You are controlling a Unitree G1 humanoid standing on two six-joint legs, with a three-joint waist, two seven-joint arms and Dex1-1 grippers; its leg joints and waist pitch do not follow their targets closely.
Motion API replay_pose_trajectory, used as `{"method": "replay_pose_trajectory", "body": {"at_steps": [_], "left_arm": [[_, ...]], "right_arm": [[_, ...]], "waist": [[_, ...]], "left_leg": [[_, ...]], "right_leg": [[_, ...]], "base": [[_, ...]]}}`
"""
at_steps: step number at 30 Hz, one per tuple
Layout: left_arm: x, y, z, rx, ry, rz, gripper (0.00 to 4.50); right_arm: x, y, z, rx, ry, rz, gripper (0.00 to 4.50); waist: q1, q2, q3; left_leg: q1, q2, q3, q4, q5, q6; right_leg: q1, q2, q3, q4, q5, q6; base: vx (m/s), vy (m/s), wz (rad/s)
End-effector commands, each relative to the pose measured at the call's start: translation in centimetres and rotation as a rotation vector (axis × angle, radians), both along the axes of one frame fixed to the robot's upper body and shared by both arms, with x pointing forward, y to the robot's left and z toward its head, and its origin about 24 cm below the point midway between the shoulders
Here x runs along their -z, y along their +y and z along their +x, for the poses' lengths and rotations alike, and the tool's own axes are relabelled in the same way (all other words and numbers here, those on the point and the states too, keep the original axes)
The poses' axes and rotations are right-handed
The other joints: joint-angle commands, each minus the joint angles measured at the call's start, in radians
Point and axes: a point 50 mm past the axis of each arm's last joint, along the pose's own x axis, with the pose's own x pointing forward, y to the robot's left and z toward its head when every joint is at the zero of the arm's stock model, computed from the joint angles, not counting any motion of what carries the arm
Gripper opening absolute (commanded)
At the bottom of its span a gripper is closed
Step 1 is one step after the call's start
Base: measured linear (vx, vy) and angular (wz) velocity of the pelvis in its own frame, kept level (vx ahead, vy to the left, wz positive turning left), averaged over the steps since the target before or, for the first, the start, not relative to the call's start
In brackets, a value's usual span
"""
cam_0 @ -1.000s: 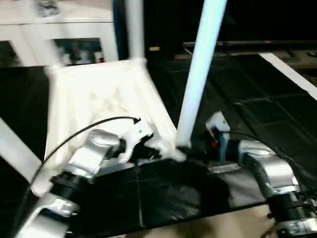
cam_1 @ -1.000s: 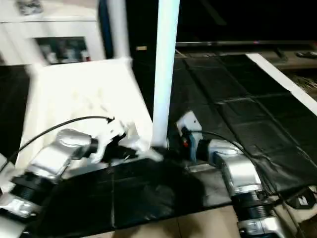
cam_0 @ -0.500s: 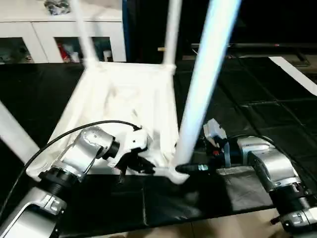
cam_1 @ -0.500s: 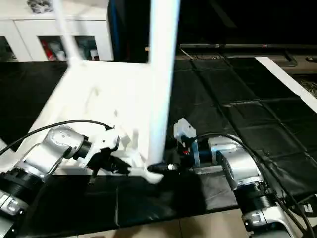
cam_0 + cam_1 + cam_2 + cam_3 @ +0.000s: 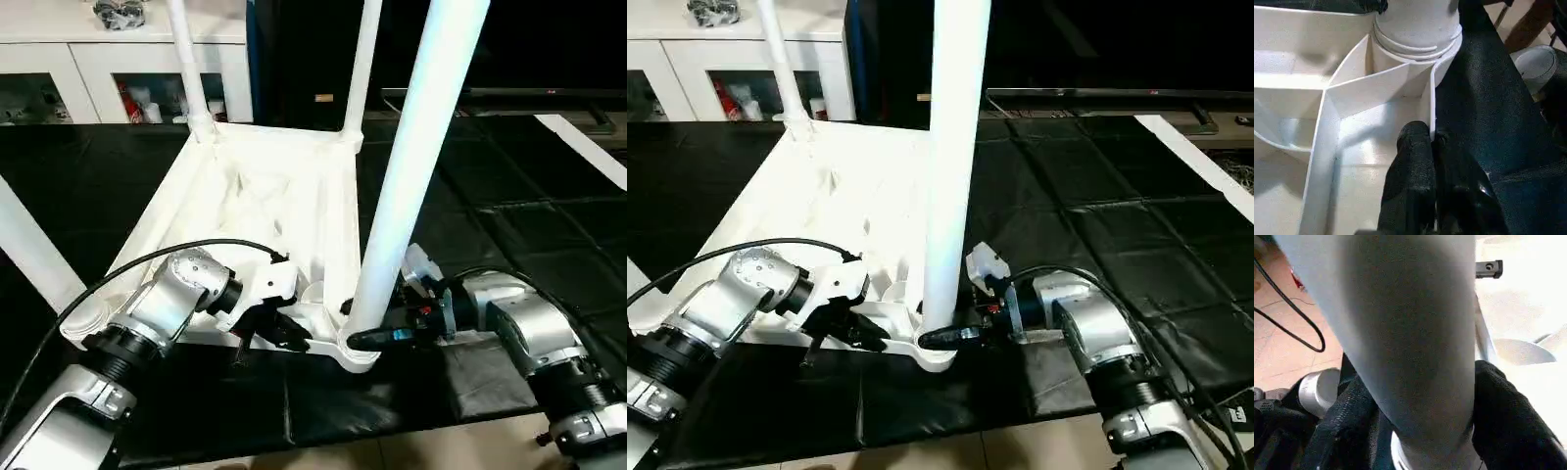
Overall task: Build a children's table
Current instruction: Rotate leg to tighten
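The white tabletop (image 5: 265,196) lies upside down on the black mat, ribs up, with white legs standing in its corner sockets. The nearest leg (image 5: 411,176) rises at the front right corner. My right gripper (image 5: 367,328) reaches in from the right at this leg's base, one finger (image 5: 1347,426) on each side and pressed against the tube. My left gripper (image 5: 284,333) is shut on the thin front rim (image 5: 1430,98) of the tabletop, just left of that socket. Two more legs (image 5: 191,69) (image 5: 361,64) stand at the far corners, and another leg (image 5: 29,250) at the left.
A white cabinet (image 5: 98,69) with glass doors stands behind the table. Black mat (image 5: 490,196) spreads to the right, with a white strip (image 5: 588,147) at its far edge. A black cable (image 5: 147,259) loops over my left forearm. Tan floor shows at the front.
The whole view has shifted and steadied. My right gripper has moved in on the near leg's base and its fingers have drawn together on it. The left gripper keeps its hold.
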Motion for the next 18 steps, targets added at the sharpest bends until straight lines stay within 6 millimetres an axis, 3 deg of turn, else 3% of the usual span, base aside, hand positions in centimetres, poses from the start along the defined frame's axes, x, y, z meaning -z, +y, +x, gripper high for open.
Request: {"method": "replay_pose_trajectory", "body": {"at_steps": [1, 5, 8, 10, 11, 12, 14, 15, 17, 18], "left_arm": [[0.2, -0.9, -0.4, 0.071, 0.022, 0.018, 0.0], [0.5, -0.8, -0.1, -0.021, 0.04, 0.009, 0.0], [0.7, -0.8, 0.1, -0.071, 0.037, 0.009, 0.0], [0.7, -1.4, 0.7, -0.178, 0.018, -0.023, 0.0], [0.7, -1.4, 0.7, -0.178, 0.018, -0.023, 0.0], [0.5, -1.9, 0.9, -0.229, 0.016, -0.052, 0.0], [0.4, -3.0, 1.3, -0.325, 0.013, -0.099, 0.0], [0.4, -3.5, 1.3, -0.365, 0.016, -0.116, 0.0], [0.4, -4.1, 1.4, -0.407, 0.019, -0.132, 0.0], [0.4, -4.4, 1.4, -0.427, 0.021, -0.141, 0.0]], "right_arm": [[-0.1, -0.1, -0.1, -0.009, 0.012, 0.003, 2.26], [0.4, 0.5, -0.5, 0.041, 0.044, 0.043, 2.19], [0.7, 0.8, -0.6, 0.087, 0.049, 0.045, 2.18], [1.4, 2.0, 0.0, 0.246, 0.021, 0.031, 2.18], [1.4, 2.0, 0.0, 0.246, 0.021, 0.031, 2.17], [1.7, 2.5, 0.3, 0.308, 0.006, 0.017, 2.16], [2.2, 3.8, 0.8, 0.431, -0.008, 0.001, 2.15], [2.3, 4.4, 1.1, 0.494, 0.004, 0.003, 2.12], [2.4, 5.2, 1.3, 0.554, 0.023, 0.009, 2.07], [2.4, 5.5, 1.4, 0.575, 0.03, 0.012, 2.05]], "waist": [[-0.005, -0.002, -0.059], [-0.005, 0.0, -0.057], [-0.008, -0.001, -0.052], [-0.012, 0.0, -0.049], [-0.015, 0.0, -0.047], [-0.019, 0.006, -0.045], [-0.029, 0.001, -0.042], [-0.043, -0.001, -0.039], [-0.051, -0.001, -0.042], [-0.065, 0.001, -0.043]], "left_leg": [[-0.001, 0.02, 0.006, -0.067, -0.154, 0.043], [0.001, 0.021, 0.006, -0.068, -0.16, 0.038], [0.002, 0.019, 0.003, -0.075, -0.21, 0.023], [0.003, 0.018, 0.002, -0.077, -0.233, 0.01], [0.006, 0.015, 0.001, -0.078, -0.254, 0.001], [0.009, 0.014, -0.002, -0.079, -0.275, -0.008], [0.005, 0.012, -0.004, -0.079, -0.291, -0.015], [0.001, 0.005, -0.011, -0.079, -0.311, -0.026], [-0.001, 0.002, -0.015, -0.079, -0.313, -0.026], [-0.003, 0.002, -0.018, -0.08, -0.324, -0.016]], "right_leg": [[0.06, -0.044, 0.041, -0.064, -0.178, -0.23], [0.059, -0.044, 0.042, -0.067, -0.202, -0.22], [0.057, -0.047, 0.041, -0.08, -0.311, -0.188], [0.053, -0.047, 0.042, -0.087, -0.367, -0.166], [0.05, -0.048, 0.04, -0.094, -0.425, -0.146], [0.047, -0.049, 0.038, -0.1, -0.485, -0.125], [0.046, -0.048, 0.036, -0.105, -0.534, -0.104], [0.05, -0.048, 0.025, -0.116, -0.626, -0.058], [0.051, -0.049, 0.021, -0.122, -0.65, -0.037], [0.047, -0.047, 0.019, -0.125, -0.639, -0.035]], "base": [[0.0, 0.0, 0.0], [0.0, 0.0, 0.0], [0.0, 0.0, 0.0], [0.0, 0.0, 0.0], [0.0, 0.0, 0.0], [0.0, 0.0, 0.0], [0.0, 0.0, 0.0], [0.0, 0.0, 0.0], [0.0, 0.0, 0.0], [0.0, 0.0, 0.0]]}}
